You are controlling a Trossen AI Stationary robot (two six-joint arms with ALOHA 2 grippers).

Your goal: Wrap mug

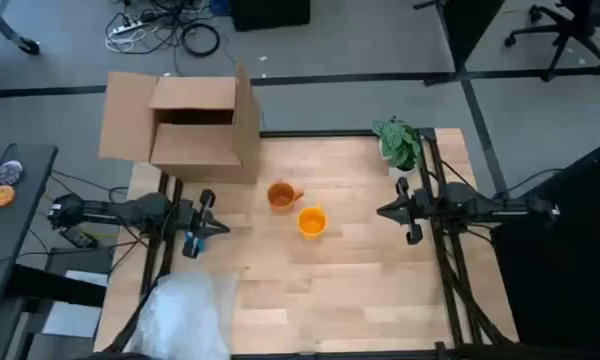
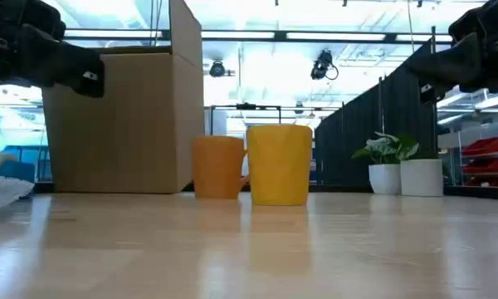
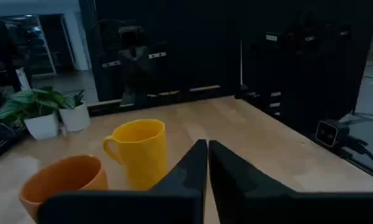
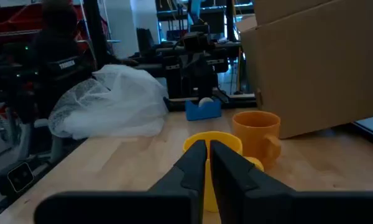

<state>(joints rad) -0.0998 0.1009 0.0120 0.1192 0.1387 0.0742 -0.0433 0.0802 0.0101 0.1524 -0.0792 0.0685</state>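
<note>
You have two mugs standing upright near the middle of the table [image 1: 360,290]: an orange mug [image 1: 281,195] and a yellow mug [image 1: 312,222]. They are close together, and in the low view they seem to touch or almost touch; you cannot tell which. The orange mug is nearer to the box [image 1: 195,122], which stands open at the far left corner of the table.

The left gripper [image 1: 220,227] is above the left side of the table, its tip towards the mugs, and apart from them. In the left wrist view its fingers [image 3: 193,165] are pressed together, with nothing between them. The right gripper [image 1: 382,212] is above the right side, also turned to the mugs and apart from them. Its fingers [image 4: 196,160] are closed too, and they hold nothing.

The wrap [image 1: 185,312], a crumpled white sheet, lies at the near left corner of the table. A blue tape holder [image 4: 203,108] sits beside the left arm. A plant [image 1: 399,142] in a white pot stands at the far right corner.
</note>
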